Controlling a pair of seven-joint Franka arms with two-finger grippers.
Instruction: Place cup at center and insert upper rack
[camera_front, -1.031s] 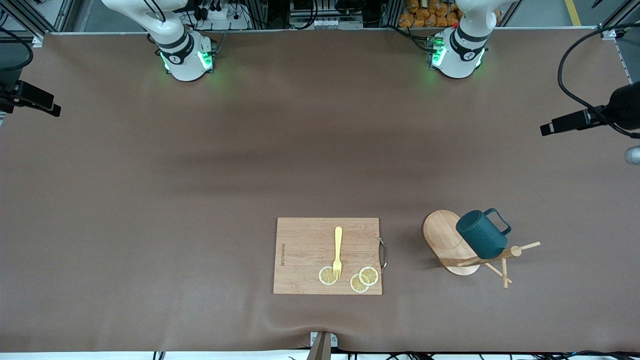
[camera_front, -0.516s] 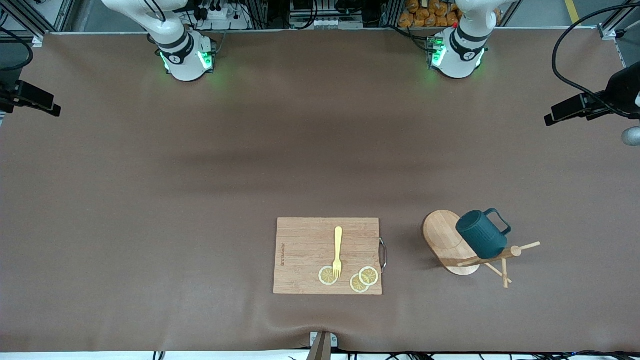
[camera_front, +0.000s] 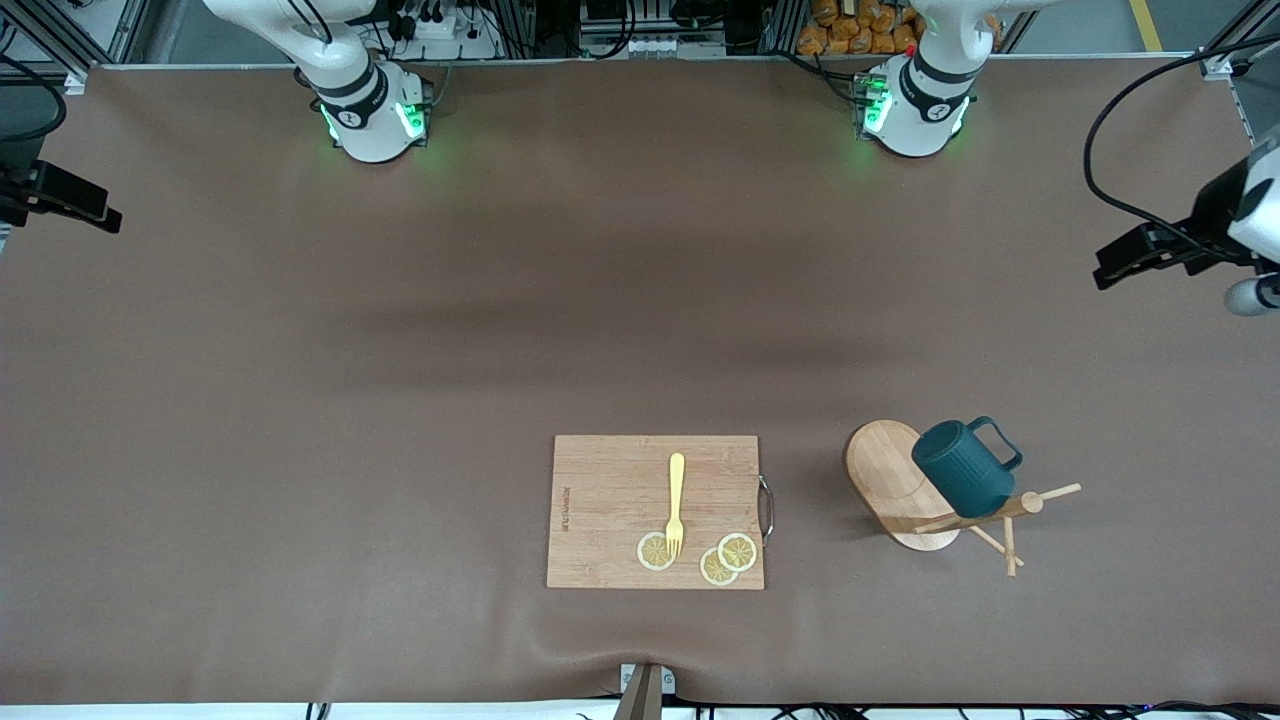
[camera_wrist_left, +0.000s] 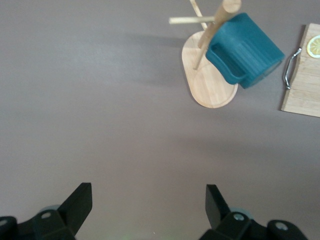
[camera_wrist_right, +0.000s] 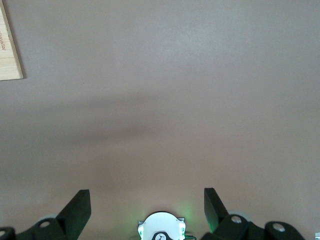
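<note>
Cup (camera_front: 966, 467) hangs on a rack (camera_front: 893, 485) peg (ready for lifting off); left gripper (camera_wrist_left: 148, 202) and right gripper (camera_wrist_right: 147, 204) hover high over bare table, wide open, empty.

Ribbed dark teal cup (camera_front: 965, 468), light wooden rack (camera_front: 895, 484), yellow fork (camera_front: 676, 502), brown table (camera_front: 300, 400).

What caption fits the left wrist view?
Open left gripper over bare table, looking toward the teal cup hanging on the wooden rack.
</note>
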